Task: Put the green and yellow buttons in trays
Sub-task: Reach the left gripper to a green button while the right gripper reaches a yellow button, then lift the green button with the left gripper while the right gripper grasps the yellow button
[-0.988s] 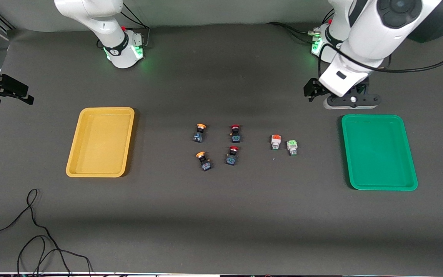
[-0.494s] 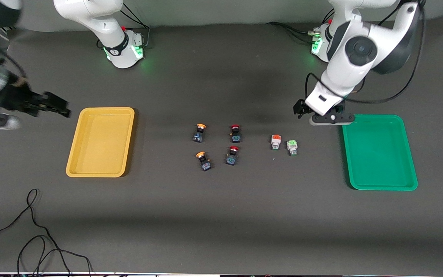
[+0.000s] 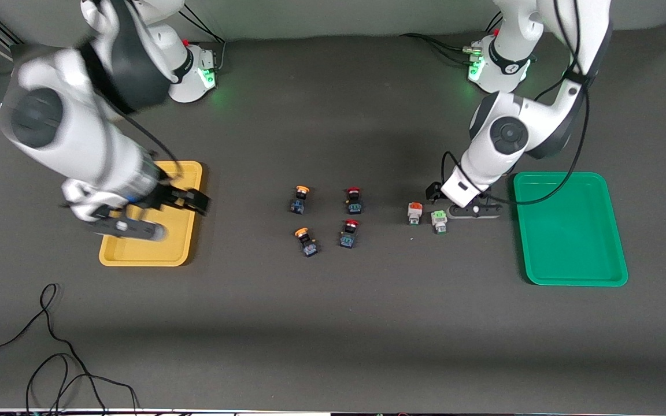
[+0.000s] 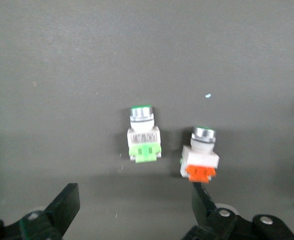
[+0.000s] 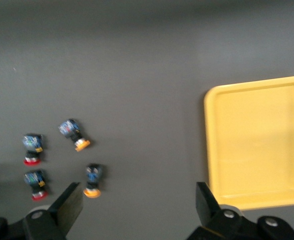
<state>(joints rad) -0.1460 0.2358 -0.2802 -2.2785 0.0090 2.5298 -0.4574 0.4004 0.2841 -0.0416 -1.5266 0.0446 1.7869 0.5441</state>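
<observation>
Two white buttons [image 4: 172, 150] lie under left hand [image 4: 131, 210].

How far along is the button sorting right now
Nothing is done yet: the yellow tray and green tray hold no buttons. Nothing is held. The open left gripper is beside the green button and orange button; the open right gripper is over the yellow tray. The two yellow buttons are on the table. All placing remains.
</observation>
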